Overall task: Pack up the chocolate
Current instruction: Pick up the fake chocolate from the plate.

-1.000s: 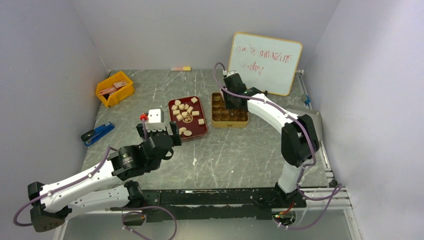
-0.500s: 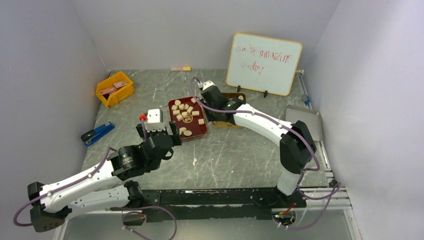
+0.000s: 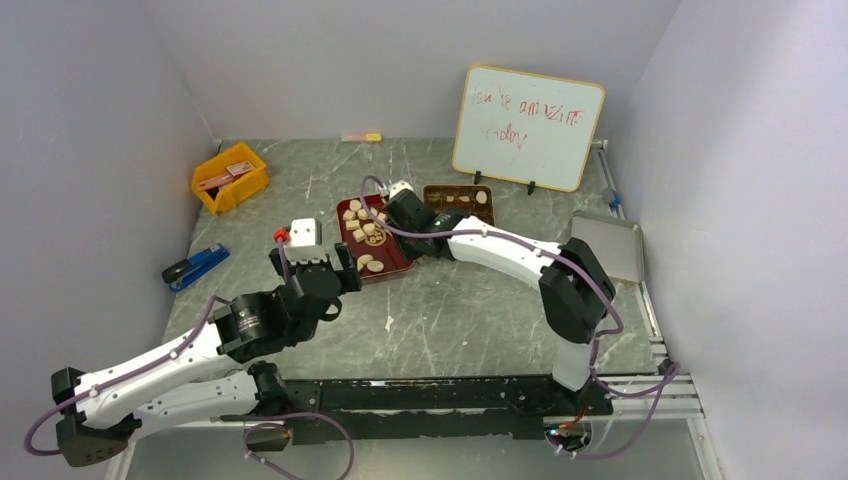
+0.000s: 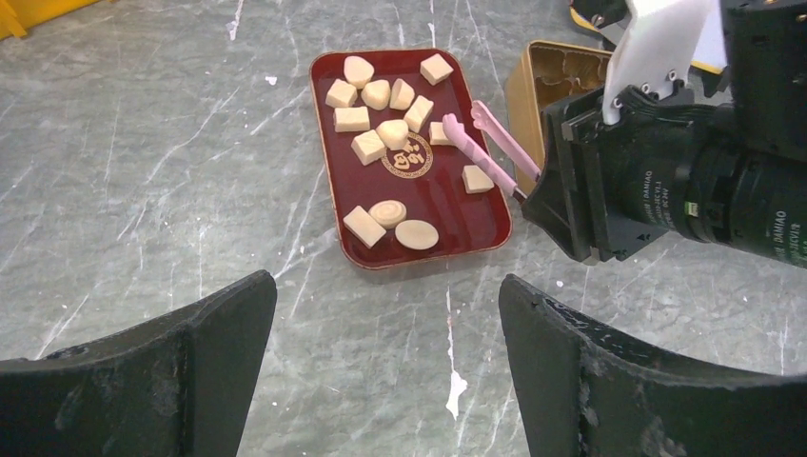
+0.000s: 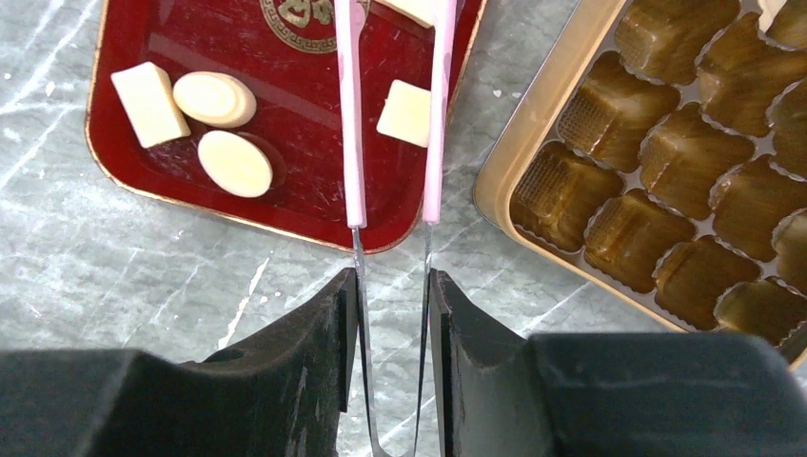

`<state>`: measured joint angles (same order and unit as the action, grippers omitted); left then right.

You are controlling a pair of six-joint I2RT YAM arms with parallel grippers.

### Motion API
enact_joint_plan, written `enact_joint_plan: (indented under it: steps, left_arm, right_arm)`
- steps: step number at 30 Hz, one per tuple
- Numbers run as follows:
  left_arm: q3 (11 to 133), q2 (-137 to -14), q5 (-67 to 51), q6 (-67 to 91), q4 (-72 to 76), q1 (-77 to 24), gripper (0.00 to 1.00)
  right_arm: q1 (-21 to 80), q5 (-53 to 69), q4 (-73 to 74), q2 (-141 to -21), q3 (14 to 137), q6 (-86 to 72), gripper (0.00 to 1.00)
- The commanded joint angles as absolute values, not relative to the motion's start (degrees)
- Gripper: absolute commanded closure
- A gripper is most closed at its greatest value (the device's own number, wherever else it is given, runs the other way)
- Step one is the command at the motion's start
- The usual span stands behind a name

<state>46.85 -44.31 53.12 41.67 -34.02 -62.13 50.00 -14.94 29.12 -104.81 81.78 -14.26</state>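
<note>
Logged right pincer [image 5: 390, 309] clamped on the metal legs of pink-tipped tweezers [image 5: 350, 114], reaching in over the red tray [image 5: 285, 124] from its near right corner. Saw tweezer tips parted above the tray's middle, close to one square piece; could not tell contact. Found the chocolate [image 4: 381, 95] loose in the tray, a dozen or so pale pieces, most bunched toward its far end, three at its near end. Noted left pincer [image 4: 387, 295] wide open, empty, hovering above the desk [image 4: 143, 190] on the tray's near side. Placed gold tin [image 5: 600, 109] just beside the tray's right edge, moulded cells mostly empty. Judged the step as picking one piece. Needed to straddle a single isolated piece on its flat sides with tips low to the tray floor, squeeze softly to avoid a flick or dent, lift straight up past the tray rim, then cross to a cell on the tray side of the tin.
</note>
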Motion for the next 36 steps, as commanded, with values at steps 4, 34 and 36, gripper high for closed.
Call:
enact_joint_plan:
  steps: [4, 34, 36]
  left_arm:
    - [48.5, -43.6, 53.1, 42.3, -34.0, -62.4, 0.09]
    - [47.4, -43.3, 52.3, 43.3, -33.8, -62.4, 0.09]
    - [47.4, -43.4, 52.2, 43.2, -33.7, -62.4, 0.09]
  right_arm:
    - [51.9, -16.1, 29.0, -106.0, 82.4, -14.8, 0.65]
    - [60.7, -19.0, 29.7, -99.1, 74.9, -17.3, 0.67]
    - [60.9, -19.3, 29.8, -98.4, 74.9, -17.3, 0.67]
